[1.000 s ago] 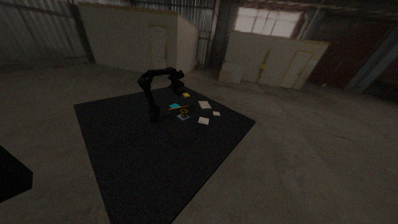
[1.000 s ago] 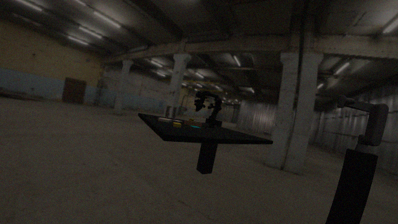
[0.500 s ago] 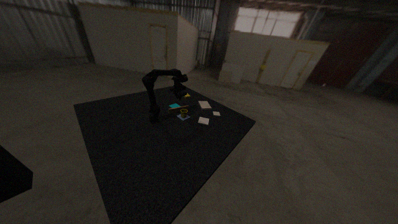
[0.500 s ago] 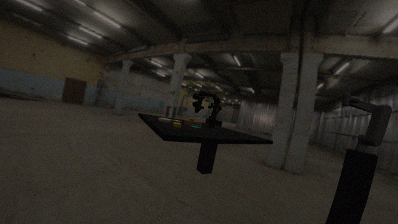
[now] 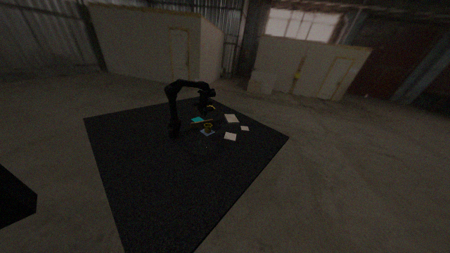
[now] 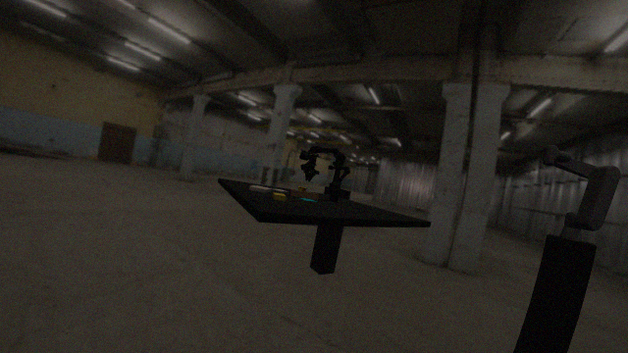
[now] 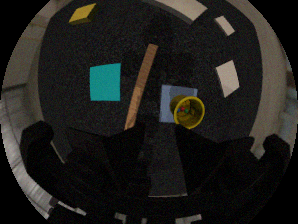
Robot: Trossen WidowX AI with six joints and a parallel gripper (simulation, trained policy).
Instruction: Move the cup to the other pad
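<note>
sitting below the hand (image 5: 204, 113) (image 6: 309, 178) (image 7: 160, 131) — yellow cup (image 5: 208, 128) (image 6: 302, 189) (image 7: 189, 115), on blue pad (image 5: 207, 134) (image 7: 167, 104)

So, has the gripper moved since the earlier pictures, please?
Yes. In the top view, the gripper has come lower, its fingertips now nearer to the wooden bar.
</note>
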